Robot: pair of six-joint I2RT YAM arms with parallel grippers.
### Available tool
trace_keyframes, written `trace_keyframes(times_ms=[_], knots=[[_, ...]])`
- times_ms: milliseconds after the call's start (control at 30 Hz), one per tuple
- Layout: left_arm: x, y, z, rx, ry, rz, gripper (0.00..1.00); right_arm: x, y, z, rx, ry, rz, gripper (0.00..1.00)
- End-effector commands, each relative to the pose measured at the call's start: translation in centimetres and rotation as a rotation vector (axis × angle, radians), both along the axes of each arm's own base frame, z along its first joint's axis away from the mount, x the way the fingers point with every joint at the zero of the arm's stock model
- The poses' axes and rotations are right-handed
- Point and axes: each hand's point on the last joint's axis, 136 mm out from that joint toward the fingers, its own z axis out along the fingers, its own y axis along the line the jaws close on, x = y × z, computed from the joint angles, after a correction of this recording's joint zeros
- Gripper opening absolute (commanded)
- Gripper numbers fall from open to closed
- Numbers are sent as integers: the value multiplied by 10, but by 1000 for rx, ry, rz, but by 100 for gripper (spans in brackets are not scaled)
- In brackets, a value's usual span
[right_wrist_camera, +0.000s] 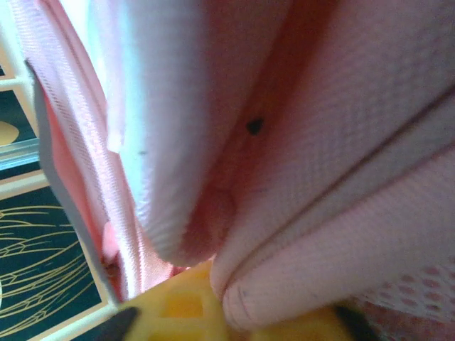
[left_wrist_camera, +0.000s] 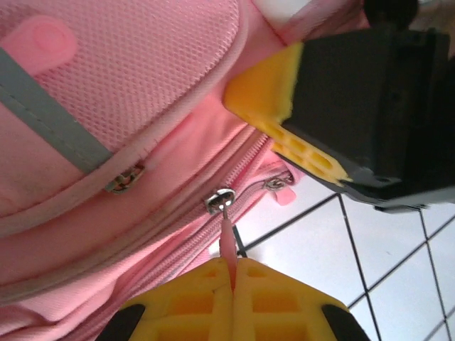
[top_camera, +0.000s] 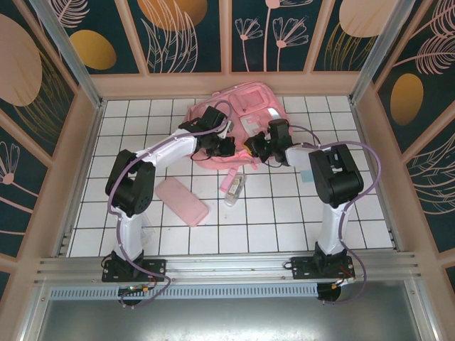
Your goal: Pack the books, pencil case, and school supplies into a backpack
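Note:
The pink backpack (top_camera: 238,117) lies flat at the back of the tiled table. My left gripper (top_camera: 225,147) sits at its near edge, shut on the thin pink zipper pull (left_wrist_camera: 228,238), which runs from the metal slider (left_wrist_camera: 221,199) down between the yellow pads (left_wrist_camera: 206,291). Just to its right, my right gripper (top_camera: 257,151) is shut on a fold of the backpack's pink fabric (right_wrist_camera: 306,263). The flat pink pencil case (top_camera: 182,201) lies near the left arm. The school supplies (top_camera: 234,187), a narrow clear box among them, lie just in front of the backpack. The books are out of view.
A small pale-blue square (top_camera: 305,175) lies by the right arm's elbow. A clear plastic piece (top_camera: 147,229) rests near the left arm's base. Pink-framed walls (top_camera: 227,82) close the table in on three sides. The right gripper's yellow finger (left_wrist_camera: 264,91) is close to the zipper.

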Motion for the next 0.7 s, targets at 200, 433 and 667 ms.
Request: trace_keyframes(times_ms=[200,433,667], knots=[[14,38,-28,300,-89,33,0,4,-13,32,-68,-117,-16,0],[19,38,-31,307,-111,30,0,7,-11,39,-90,-141,15,0],[14,65,-68,301,-54,68,0,10,-15,46,-82,-162,17,0]])
